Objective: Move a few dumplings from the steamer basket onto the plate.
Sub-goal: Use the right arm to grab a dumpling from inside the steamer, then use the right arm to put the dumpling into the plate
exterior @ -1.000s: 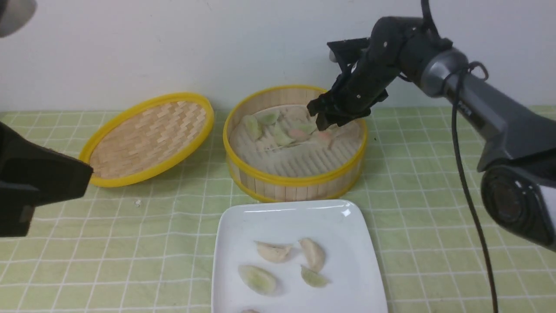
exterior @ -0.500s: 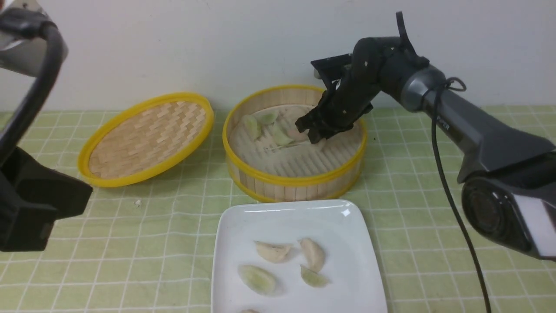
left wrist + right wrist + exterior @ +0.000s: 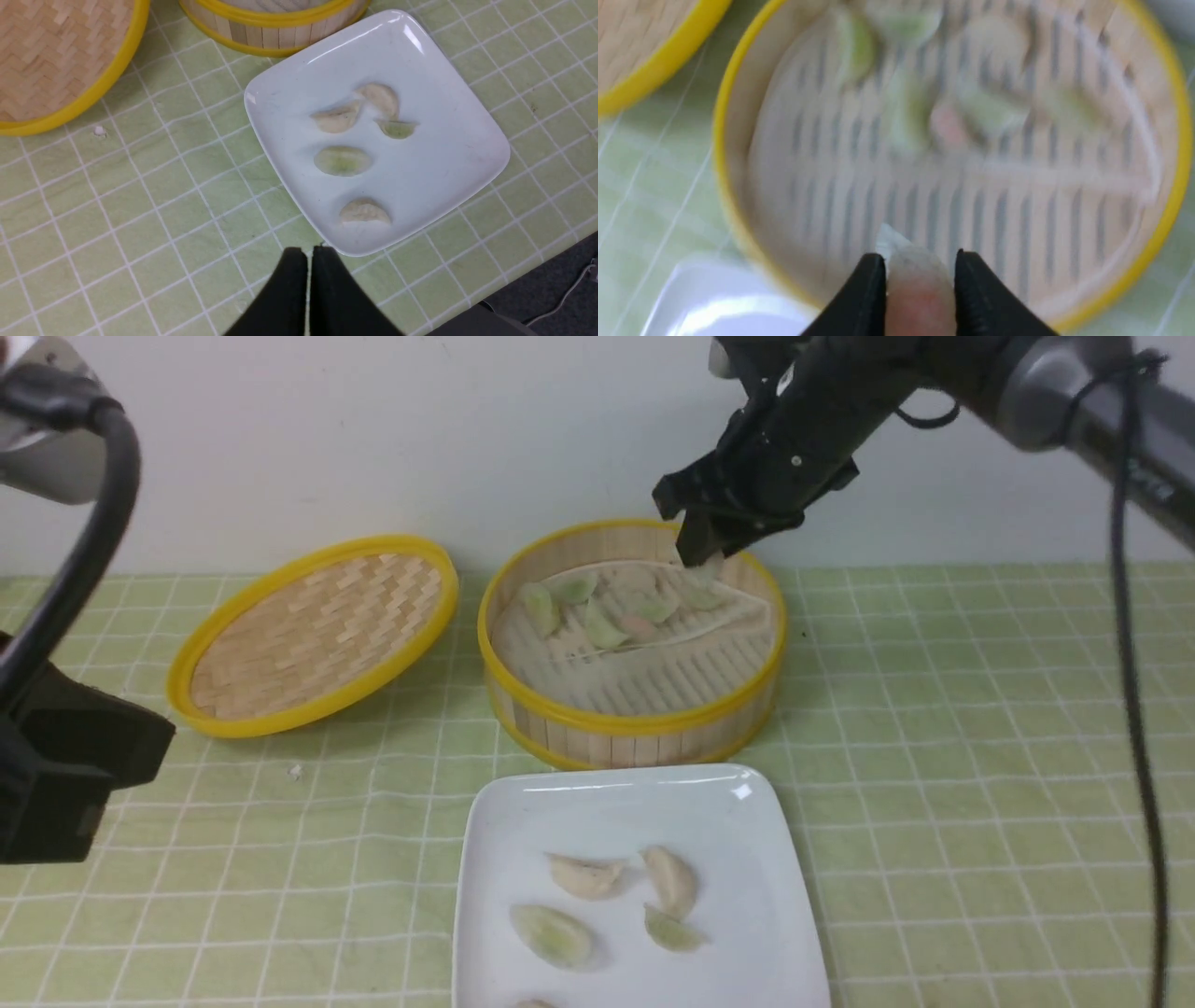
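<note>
Note the right gripper [image 3: 695, 546]: it hangs above the far rim of the steamer basket [image 3: 635, 719], with the arm reaching in from the upper right. In the right wrist view, its jaws stand narrow and clamp a pinkish dumpling [image 3: 917, 294] between the two black fingers [image 3: 871, 289]. That view is blurred, so you cannot read the dumpling's folds. In the front view the held piece is mostly hidden behind the fingertips.

Check the basket contents. Several dumplings [image 3: 605, 627] lie on the far half of the slatted floor, on the white liner [image 3: 532, 639]. Most are pale green, and one pinkish piece [image 3: 639, 625] sits among them. The near half of the floor shows only bare slats.

Locate the plate [image 3: 766, 859] just in front of the basket, close to its wall. The left wrist view shows five pieces on it: two cream ones [image 3: 337, 116] touching at their tips, a small green one [image 3: 397, 128] just beside them, a larger green one [image 3: 343, 160] near the middle, and a cream one [image 3: 364, 212] nearest the camera.

Note the left gripper [image 3: 308, 254]: its jaws are pressed together with nothing between them, and it hovers well to the left of the plate, above the green checked cloth [image 3: 140, 210].

The woven lid [image 3: 317, 630] rests tilted to the left of the basket, apart from it.
</note>
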Available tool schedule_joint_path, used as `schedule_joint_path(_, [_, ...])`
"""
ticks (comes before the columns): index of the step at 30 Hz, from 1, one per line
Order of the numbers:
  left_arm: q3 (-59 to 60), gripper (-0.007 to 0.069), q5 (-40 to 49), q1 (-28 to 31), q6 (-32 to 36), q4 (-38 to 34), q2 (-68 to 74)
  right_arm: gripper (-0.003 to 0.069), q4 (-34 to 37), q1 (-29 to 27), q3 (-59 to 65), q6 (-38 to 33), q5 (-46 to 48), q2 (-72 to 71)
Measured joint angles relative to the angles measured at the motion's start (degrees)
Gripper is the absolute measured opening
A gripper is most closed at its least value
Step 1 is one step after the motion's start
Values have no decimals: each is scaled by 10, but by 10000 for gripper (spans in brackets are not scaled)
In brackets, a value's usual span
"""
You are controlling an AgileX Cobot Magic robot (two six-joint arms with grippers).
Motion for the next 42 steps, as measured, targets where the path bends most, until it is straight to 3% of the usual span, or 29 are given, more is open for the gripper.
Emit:
schedule_joint_path(4, [0,-6,0,0,0,0,0,171,15,45,210,-25,0,-132])
schedule_joint_path(8, [0,-6,0,0,1,1,0,171,38,128,418,-38,-54,-238])
schedule_joint_path(15, [0,-6,0,0,1,1,0,171,42,201,555,-22,-206,-255])
schedule_joint_path(19, [0,-6,0,0,1,1,0,181,42,205,559,-16,-239,-223])
schedule_joint_path(21, [0,-6,0,0,1,1,0,219,42,205,559,-15,-256,-205])
schedule_joint_path(29, [0,-6,0,0,1,0,0,529,27,205,520,-1,-239,-196])
schedule_joint_path(32, [0,-6,0,0,1,0,0,576,-36,199,469,10,-217,-204])
schedule_joint_path(36, [0,-6,0,0,1,0,0,569,-112,151,379,39,-211,-199])
schedule_joint_path(42, [0,-6,0,0,1,0,0,540,-133,60,196,-2,-168,-103])
